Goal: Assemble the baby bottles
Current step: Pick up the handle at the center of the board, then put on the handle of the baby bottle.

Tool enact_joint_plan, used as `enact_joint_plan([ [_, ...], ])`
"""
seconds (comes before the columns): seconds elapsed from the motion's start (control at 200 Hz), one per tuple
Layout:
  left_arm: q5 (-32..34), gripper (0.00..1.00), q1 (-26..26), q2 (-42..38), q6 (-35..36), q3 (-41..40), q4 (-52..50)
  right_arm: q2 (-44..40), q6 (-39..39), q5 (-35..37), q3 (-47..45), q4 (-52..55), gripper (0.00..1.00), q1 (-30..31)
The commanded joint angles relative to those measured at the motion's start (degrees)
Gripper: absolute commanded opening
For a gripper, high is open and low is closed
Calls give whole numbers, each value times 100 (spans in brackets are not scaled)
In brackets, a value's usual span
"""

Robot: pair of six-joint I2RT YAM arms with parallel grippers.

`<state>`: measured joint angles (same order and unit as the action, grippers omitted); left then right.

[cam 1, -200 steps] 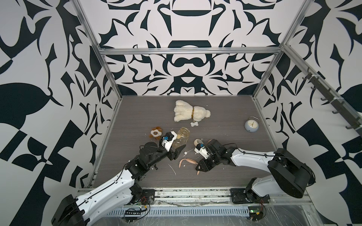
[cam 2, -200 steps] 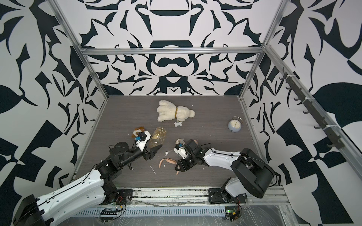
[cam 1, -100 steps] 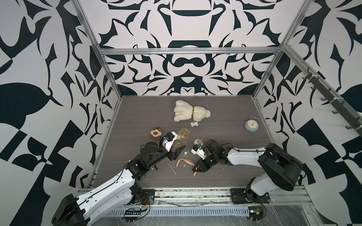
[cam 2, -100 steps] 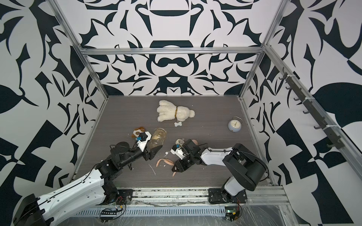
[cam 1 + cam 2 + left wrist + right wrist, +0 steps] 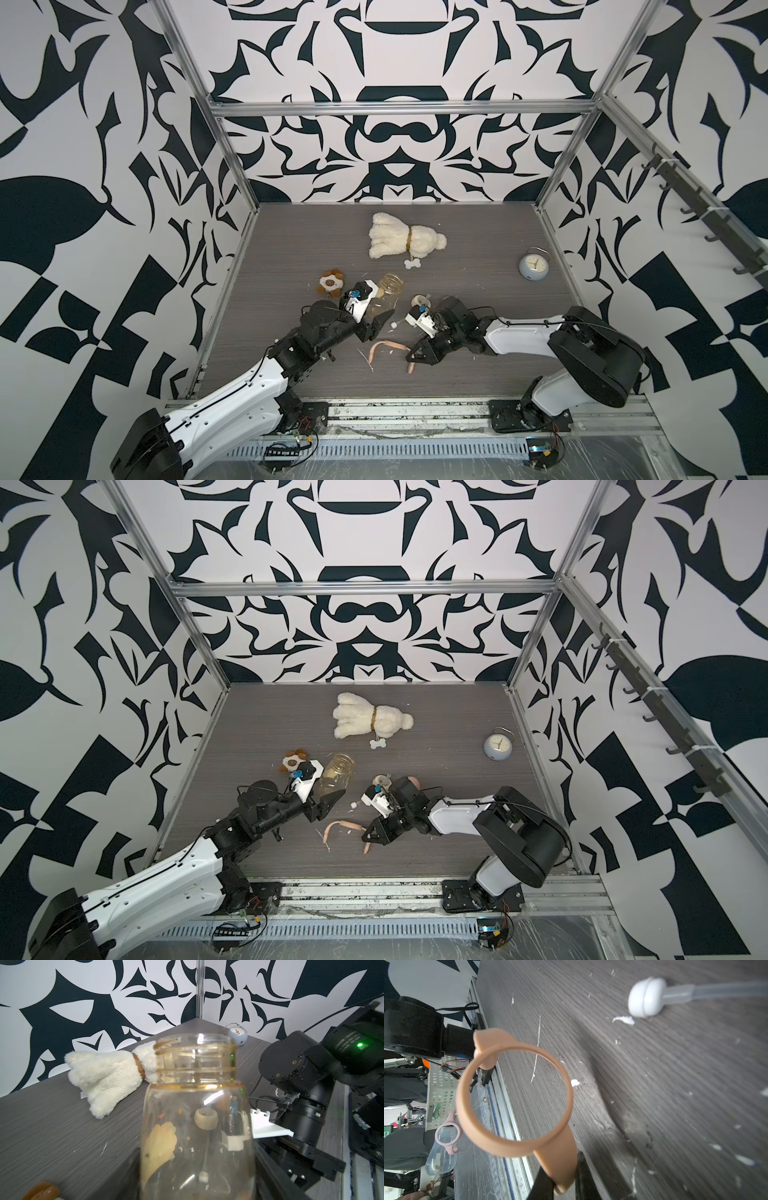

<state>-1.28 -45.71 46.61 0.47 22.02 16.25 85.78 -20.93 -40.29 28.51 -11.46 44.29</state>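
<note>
My left gripper is shut on the base of the amber bottle body, which tilts with its open threaded mouth pointing away. My right gripper is shut on one handle of the peach two-handle piece. In the right wrist view the piece's ring sticks out from the jaws over the table. The cream collar lies between the two arms, and its straw ends in a white weight. A bit of the peach dome cap shows behind the right wrist.
A small brown-and-white plush lies just left of the left wrist. A white plush dog with a bone tag lies further back in the middle. A pale-blue alarm clock stands at the right wall. White crumbs dot the grey table.
My right gripper has shut on the handle piece and shifted left with it. The left arm and the bottle body have not moved.
</note>
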Motion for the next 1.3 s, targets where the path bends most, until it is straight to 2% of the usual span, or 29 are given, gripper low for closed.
enact_joint_plan([
  [0.0, 38, 29, 19, -80, 59, 240, -62, -614, -20, 531, 8, -38, 0, 0],
  [0.17, -63, 26, 19, -194, 115, 332, -117, -1661, 60, 2127, 41, 542, 0, 0],
  [0.295, -258, 21, 18, -272, 182, 371, -111, -2349, 219, 2759, 27, 726, 0, -162],
  [0.47, -513, 19, 19, -437, 217, 355, -17, -2753, 355, 2434, 250, 819, 0, -1032],
  [0.58, -770, 17, 19, -434, 195, 382, -12, -2762, 346, 2022, 397, 503, 0, -1588],
  [0.63, -891, 17, 19, -374, 177, 413, -17, -2681, 385, 1912, 563, 386, 0, -1660],
  [0.79, -1120, 16, 21, -47, 157, 496, 26, -2442, 304, 1424, 1019, -114, 0, -1537],
  [1.035, -1032, 15, 19, 367, 252, 530, 351, -2378, 409, 1417, 1110, -472, 0, -886],
  [1.295, -915, 14, 19, 394, 278, 546, 475, -2267, 697, 1543, 1060, -254, 0, -303],
])
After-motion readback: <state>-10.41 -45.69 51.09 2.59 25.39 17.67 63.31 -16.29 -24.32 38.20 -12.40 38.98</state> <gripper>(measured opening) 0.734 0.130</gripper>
